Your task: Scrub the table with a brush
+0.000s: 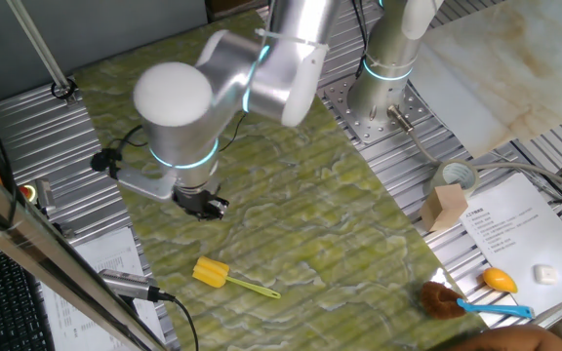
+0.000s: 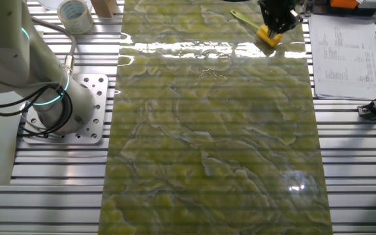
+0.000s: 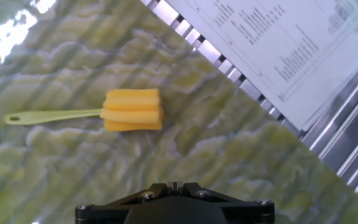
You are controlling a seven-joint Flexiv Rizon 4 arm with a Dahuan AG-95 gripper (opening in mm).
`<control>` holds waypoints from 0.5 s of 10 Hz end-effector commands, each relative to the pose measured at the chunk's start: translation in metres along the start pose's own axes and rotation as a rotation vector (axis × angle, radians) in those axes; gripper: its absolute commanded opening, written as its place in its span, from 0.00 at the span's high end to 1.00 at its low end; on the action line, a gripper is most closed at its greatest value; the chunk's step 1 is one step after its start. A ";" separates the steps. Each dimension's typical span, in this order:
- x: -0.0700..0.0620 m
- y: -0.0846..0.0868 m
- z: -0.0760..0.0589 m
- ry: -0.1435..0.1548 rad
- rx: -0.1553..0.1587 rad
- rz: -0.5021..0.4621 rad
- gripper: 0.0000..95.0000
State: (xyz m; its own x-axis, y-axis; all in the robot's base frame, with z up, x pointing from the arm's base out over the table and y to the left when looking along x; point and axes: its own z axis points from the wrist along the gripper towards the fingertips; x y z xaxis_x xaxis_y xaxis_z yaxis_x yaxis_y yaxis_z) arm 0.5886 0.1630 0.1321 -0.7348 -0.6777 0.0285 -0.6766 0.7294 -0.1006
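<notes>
The brush lies flat on the yellow-green marbled table (image 1: pixel 340 205), with its yellow blocky head (image 1: pixel 210 272) toward the left and its thin handle (image 1: pixel 254 287) pointing right. My gripper (image 1: pixel 203 204) hangs above the table, a short way up and left of the brush, not touching it. In the hand view the brush head (image 3: pixel 133 110) sits above my gripper (image 3: pixel 174 185), whose fingers are shut together with nothing between them. From the other fixed view my gripper (image 2: pixel 279 19) stands just over the brush head (image 2: pixel 270 36) at the table's (image 2: pixel 207 130) far end.
A printed sheet (image 3: pixel 284 50) lies on ribbed metal beside the table. To the right are a tape roll (image 1: pixel 455 176), a wooden block (image 1: pixel 445 207), a brown-bristled brush with a blue handle (image 1: pixel 445 298), a small orange object (image 1: pixel 499 280) and a beige marble slab (image 1: pixel 505 68). The arm's base (image 1: pixel 383 93) stands behind.
</notes>
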 end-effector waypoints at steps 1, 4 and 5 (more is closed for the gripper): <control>0.001 -0.001 0.002 -0.059 -0.096 -0.418 1.00; -0.007 0.012 0.008 -0.083 -0.111 -0.585 1.00; -0.013 0.023 0.011 -0.099 -0.118 -0.629 1.00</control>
State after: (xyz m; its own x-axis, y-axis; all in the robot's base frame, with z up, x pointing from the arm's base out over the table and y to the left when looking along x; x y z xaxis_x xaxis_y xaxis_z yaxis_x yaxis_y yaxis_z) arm 0.5851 0.1727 0.1241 -0.4138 -0.9102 0.0163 -0.9088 0.4120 -0.0657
